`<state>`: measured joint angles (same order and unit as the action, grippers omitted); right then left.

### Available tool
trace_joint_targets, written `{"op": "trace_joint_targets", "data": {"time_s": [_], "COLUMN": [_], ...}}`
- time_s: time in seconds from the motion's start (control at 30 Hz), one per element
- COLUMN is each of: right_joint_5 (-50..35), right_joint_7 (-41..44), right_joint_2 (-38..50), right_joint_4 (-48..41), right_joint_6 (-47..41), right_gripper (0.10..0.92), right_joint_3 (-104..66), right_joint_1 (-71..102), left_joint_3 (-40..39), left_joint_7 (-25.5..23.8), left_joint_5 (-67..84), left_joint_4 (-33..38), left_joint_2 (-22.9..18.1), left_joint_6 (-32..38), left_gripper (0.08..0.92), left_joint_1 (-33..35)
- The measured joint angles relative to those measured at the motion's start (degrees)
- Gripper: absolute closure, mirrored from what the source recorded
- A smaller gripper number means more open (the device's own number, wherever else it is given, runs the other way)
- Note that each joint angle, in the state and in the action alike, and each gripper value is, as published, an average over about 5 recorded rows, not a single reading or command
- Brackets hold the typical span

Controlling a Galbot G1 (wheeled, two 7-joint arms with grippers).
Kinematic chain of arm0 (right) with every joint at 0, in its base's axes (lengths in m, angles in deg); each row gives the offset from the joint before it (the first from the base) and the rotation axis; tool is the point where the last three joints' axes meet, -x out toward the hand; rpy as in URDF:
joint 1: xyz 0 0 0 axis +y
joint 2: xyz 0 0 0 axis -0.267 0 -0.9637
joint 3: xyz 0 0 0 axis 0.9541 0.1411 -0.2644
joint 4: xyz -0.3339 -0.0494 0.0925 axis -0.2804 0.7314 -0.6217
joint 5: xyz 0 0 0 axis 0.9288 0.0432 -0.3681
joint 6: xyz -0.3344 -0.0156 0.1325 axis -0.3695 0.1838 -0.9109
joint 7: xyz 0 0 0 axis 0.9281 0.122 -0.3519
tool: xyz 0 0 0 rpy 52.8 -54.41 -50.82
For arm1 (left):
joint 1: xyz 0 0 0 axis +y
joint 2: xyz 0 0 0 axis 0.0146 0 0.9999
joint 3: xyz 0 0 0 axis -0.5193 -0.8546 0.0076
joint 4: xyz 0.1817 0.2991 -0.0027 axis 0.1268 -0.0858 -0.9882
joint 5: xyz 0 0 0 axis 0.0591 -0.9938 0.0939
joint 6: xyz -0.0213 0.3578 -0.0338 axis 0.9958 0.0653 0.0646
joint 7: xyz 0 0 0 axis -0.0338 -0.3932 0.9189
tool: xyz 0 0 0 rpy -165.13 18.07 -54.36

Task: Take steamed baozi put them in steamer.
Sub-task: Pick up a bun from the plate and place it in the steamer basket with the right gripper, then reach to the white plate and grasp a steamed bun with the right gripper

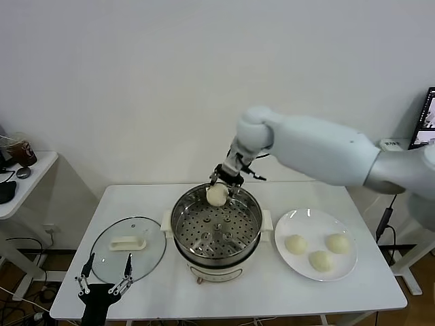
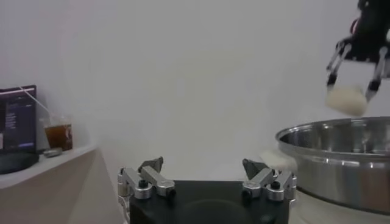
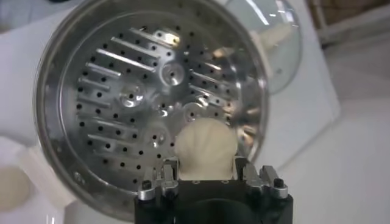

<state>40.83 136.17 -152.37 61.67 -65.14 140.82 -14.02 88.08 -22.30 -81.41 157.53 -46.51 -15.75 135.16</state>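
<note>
Right claw [image 1: 222, 185] | clamps baozi [image 1: 217, 195] | above steamer [image 1: 216, 229] rear rim

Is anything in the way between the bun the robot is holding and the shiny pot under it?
Nothing visible is. The right gripper holds one baozi above the far side of the steamer. The perforated tray below is bare, and the glass lid lies off to the side on the table.

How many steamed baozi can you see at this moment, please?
4. Three baozi lie on the white plate. The fourth baozi is held by the right tool above the steamer. None seem hidden.
</note>
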Motion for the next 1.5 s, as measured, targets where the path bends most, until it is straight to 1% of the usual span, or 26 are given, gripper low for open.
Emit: {"op": "trace_joint_targets", "data": {"time_s": [0.3,0.47,0.53,0.63,0.8,0.9,0.97,1.1,1.2,1.33,1.5], "right_joint_5": [8.04,10.88,11.58,12.25,12.30,11.43,10.33,6.66,2.76,-1.67,-4.45], "right_joint_7": [-1.17,-1.78,-2.10,-2.66,-3.13,-3.09,-2.90,-1.94,-0.75,0.63,1.37], "right_joint_2": [-3.21,-4.48,-4.92,-5.50,-5.65,-5.13,-4.44,-1.73,1.85,8.37,18.29], "right_joint_4": [-4.17,-6.28,-7.07,-7.93,-8.19,-7.44,-6.38,-2.92,0.73,6.13,12.53], "right_joint_6": [5.31,7.19,7.73,8.42,8.83,8.59,8.14,6.07,2.70,-4.08,-13.64], "right_gripper": [0.465,0.464,0.449,0.385,0.248,0.210,0.205,0.203,0.203,0.203,0.203], "right_joint_3": [0.09,-0.03,-0.06,-0.01,0.22,0.33,0.50,1.16,1.67,2.49,3.39], "right_joint_1": [2.74,3.54,3.82,4.16,4.10,3.43,2.59,-0.12,-2.75,-6.03,-7.89], "left_joint_3": [0.12,0.33,0.38,0.40,0.43,0.47,0.45,0.30,0.13,0.01,-0.13], "left_joint_7": [-0.02,0.00,0.01,0.02,0.04,0.06,0.06,0.06,0.05,0.07,0.07], "left_joint_5": [-0.07,0.03,0.06,0.08,0.10,0.10,0.10,0.09,0.08,0.13,0.17], "left_joint_4": [-0.14,-0.35,-0.47,-0.54,-0.56,-0.51,-0.40,-0.04,0.31,0.71,0.75], "left_joint_2": [-0.33,-0.18,-0.14,-0.11,-0.07,-0.04,-0.02,0.07,0.20,0.59,1.00], "left_joint_6": [0.09,0.36,0.50,0.71,1.04,1.15,1.19,1.23,1.24,1.26,1.34], "left_gripper": [0.177,0.177,0.177,0.177,0.177,0.177,0.177,0.177,0.177,0.177,0.177], "left_joint_1": [0.12,0.27,0.31,0.38,0.67,0.86,0.97,1.08,1.09,1.06,1.03]}}
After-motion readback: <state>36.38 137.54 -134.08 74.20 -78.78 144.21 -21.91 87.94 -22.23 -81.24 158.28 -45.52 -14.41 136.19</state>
